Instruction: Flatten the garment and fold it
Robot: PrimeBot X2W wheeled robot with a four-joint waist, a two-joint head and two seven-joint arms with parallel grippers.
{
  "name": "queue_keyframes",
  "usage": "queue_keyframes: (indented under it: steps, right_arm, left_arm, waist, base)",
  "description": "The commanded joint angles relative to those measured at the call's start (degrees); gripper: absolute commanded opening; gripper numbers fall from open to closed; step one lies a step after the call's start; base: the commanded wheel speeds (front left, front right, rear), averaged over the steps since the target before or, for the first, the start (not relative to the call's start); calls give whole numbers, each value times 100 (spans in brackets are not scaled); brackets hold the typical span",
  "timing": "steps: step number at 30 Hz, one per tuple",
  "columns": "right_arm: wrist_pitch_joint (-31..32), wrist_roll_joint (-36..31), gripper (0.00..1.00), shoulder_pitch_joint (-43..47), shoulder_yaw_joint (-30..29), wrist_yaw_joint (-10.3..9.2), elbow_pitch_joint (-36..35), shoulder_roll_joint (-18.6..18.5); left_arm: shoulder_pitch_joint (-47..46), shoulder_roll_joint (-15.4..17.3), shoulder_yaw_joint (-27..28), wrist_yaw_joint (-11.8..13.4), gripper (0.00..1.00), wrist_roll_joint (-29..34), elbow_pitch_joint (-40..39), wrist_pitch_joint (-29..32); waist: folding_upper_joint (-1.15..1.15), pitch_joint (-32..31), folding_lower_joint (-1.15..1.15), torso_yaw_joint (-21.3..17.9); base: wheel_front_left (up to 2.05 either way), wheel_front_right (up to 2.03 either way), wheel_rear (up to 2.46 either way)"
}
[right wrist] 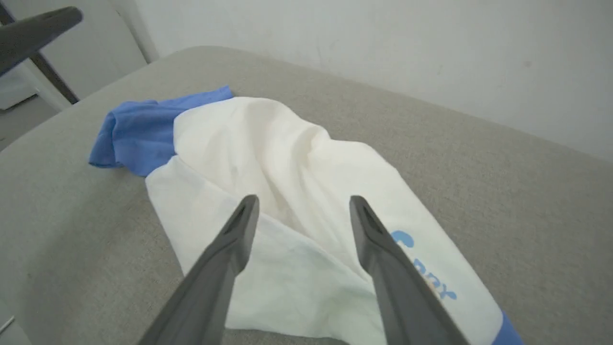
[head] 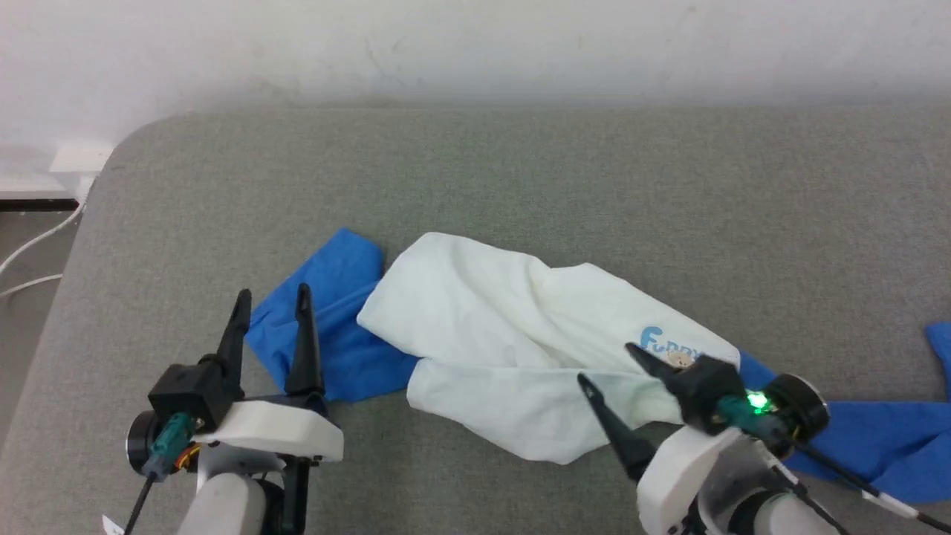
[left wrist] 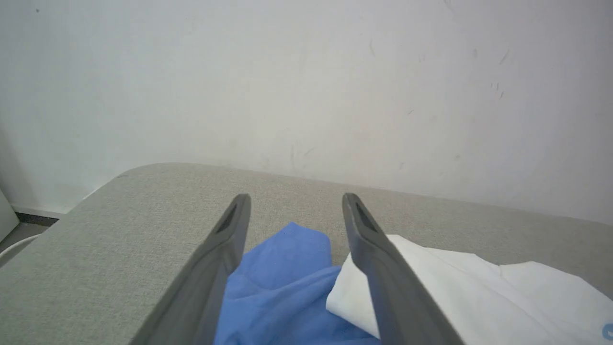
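The garment (head: pixel 505 334), a white T-shirt with bright blue sleeves and small blue lettering, lies crumpled and bunched across the grey padded surface (head: pixel 520 186). One blue sleeve (head: pixel 327 319) spreads at the left, another runs off to the right. My left gripper (head: pixel 271 301) hovers open above the left sleeve (left wrist: pixel 282 287), with nothing between its fingers. My right gripper (head: pixel 605 364) stands open over the white body near the lettering (right wrist: pixel 421 273), its fingers apart above the cloth (right wrist: pixel 287 191) and empty.
The grey surface ends in a rounded corner (head: pixel 126 156) at the far left, with a white wall (head: pixel 475 44) behind it. White cables (head: pixel 30 260) lie on the floor beyond the left edge. A dark fingertip (right wrist: pixel 38 28) of the other arm crosses the right wrist view's upper left.
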Motion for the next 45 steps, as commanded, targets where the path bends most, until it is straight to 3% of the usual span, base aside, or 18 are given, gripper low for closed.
queue_keyframes:
  steps: [1, 8, 15, 17, 18, 25, 30, 34, 35, 36, 37, 41, 45]
  right_arm:
    - [121, -12, 100, -154, 254, -10, 7, -241]
    - [558, 64, 100, -878, 1382, -10, 556, -887]
    - [992, 335, 100, -1398, 1835, -10, 1381, -945]
    - [1106, 472, 20, -1480, 1946, -10, 1496, -950]
    - [1109, 534, 0, -1515, 1985, -10, 1508, -955]
    - [1243, 1277, 0, -1383, 2152, -10, 1201, -1087]
    - [2374, 2395, 0, -796, 2325, -10, 370, -1658]
    - [3288, 2508, 0, -126, 1470, -10, 14, -2001]
    - [3419, 2442, 43, 39, 1199, -10, -71, -1971]
    - [3513, 2393, 59, 194, 965, -10, -170, -1909]
    - [3553, 2337, 100, 340, 705, -10, -276, -1812]
    - [3132, 1962, 100, 607, -147, -10, -822, -1313]
    - [2032, 1524, 100, 479, -836, -10, -1062, -717]
  left_arm:
    - [-79, -68, -4, 14, 100, 77, -51, -49]
    - [-177, -275, 24, -101, 100, 266, -82, -78]
    - [-211, -420, 146, -250, 100, 365, 2, -80]
    - [-223, -452, 181, -279, 100, 396, 28, -80]
    - [-225, -467, 198, -292, 100, 408, 43, -80]
    - [-179, -538, 295, -379, 100, 508, 159, -80]
    - [-72, -560, 355, -431, 100, 559, 223, -80]
    - [25, -566, 401, -463, 100, 594, 250, -81]
    - [43, -568, 405, -473, 100, 600, 254, -81]
    - [58, -570, 406, -485, 100, 604, 259, -81]
    - [67, -572, 401, -498, 100, 611, 266, -81]
    - [73, -585, 387, -541, 100, 623, 305, -81]
    - [47, -596, 382, -579, 100, 644, 321, -81]
  waist:
    - [0, 40, 0, 1]
    - [0, 252, 0, 77]
    - [0, 391, 0, 159]
    - [0, 400, 0, 170]
    - [0, 397, 0, 170]
    - [0, 195, 0, 110]
    - [0, -45, 0, 26]
    - [0, -188, 0, -63]
    - [0, -208, 0, -78]
    - [0, -226, 0, -88]
    - [0, -239, 0, -92]
    - [0, -276, 0, -92]
    - [0, -249, 0, -72]
  base:
    - [0, 0, 0]
    - [0, 0, 0]
    - [0, 0, 0]
    - [0, 0, 0]
    - [0, 0, 0]
    - [0, 0, 0]
    - [0, 0, 0]
    - [0, 0, 0]
    - [0, 0, 0]
    - [0, 0, 0]
    - [0, 0, 0]
    - [0, 0, 0]
    - [0, 0, 0]
